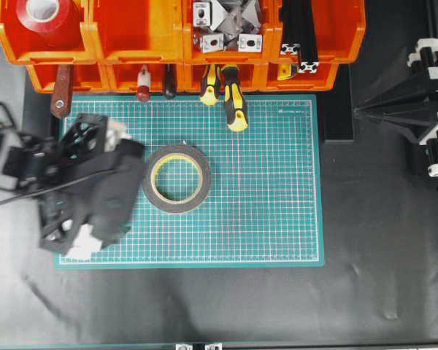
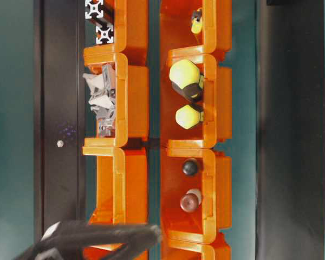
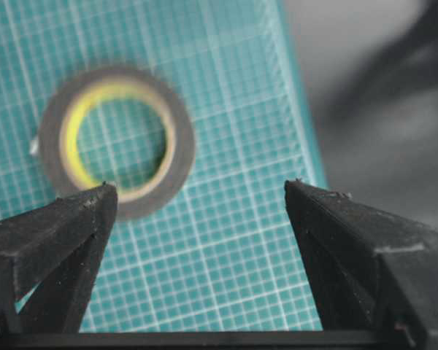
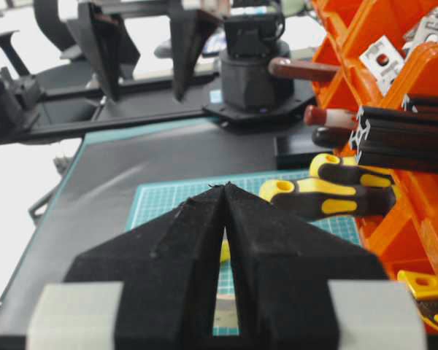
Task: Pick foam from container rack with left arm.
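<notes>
One foam (image 1: 177, 179) ring is seen flat on the mat just beside the left end effector (image 1: 95, 188), spread empty; the right end effector (image 4: 225, 191) is pressed closed.

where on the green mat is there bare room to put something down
The green mat is bare across its whole right half, from the foam tape ring out to the mat's right edge, and along the front edge below the ring. It is crowded at the left, under the left gripper, and at the back edge, where the yellow-handled tools stick out from the orange bins.
</notes>
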